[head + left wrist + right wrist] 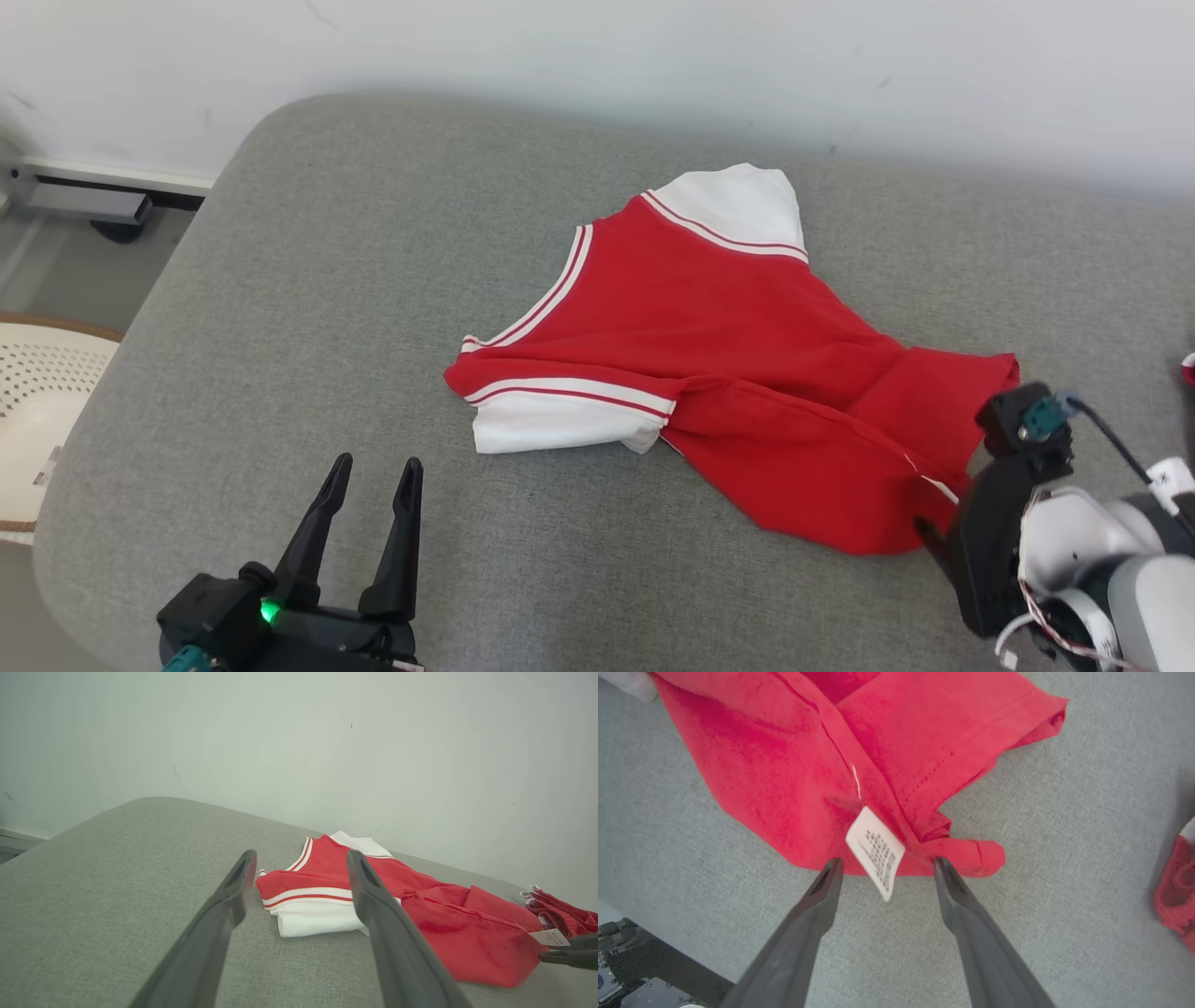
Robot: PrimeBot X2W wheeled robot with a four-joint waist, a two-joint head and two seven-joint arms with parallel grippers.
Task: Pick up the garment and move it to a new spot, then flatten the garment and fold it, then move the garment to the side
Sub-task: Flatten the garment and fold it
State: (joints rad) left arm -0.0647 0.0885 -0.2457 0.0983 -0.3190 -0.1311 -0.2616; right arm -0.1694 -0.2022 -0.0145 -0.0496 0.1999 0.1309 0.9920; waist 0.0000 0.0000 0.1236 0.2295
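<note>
Filling the top of the head view is a pale wall (597,56), and below it lies a broad grey fabric-covered surface (280,327) with a rounded corner at the far left. The garment (728,345), a red top with white sleeves edged in red and white stripes, lies on this surface right of its middle. It is rumpled rather than flat, with a fold running along its near side. Its sleeves point toward the robot's left and its hem toward the right.

The left gripper (375,467) hovers over bare grey fabric, well apart from the garment, its jaws spread wide with nothing between them. The right gripper (887,861) is at the hem's near corner. Its jaws are also spread, and the fingertips (831,870) sit right at the cloth's edge without pinching it. A white printed label (875,851) hangs from the hem seam between the two tips.

A white perforated basket (37,401) stands off the surface's left side. A small red knitted item (1176,896) lies apart to the garment's right.
</note>
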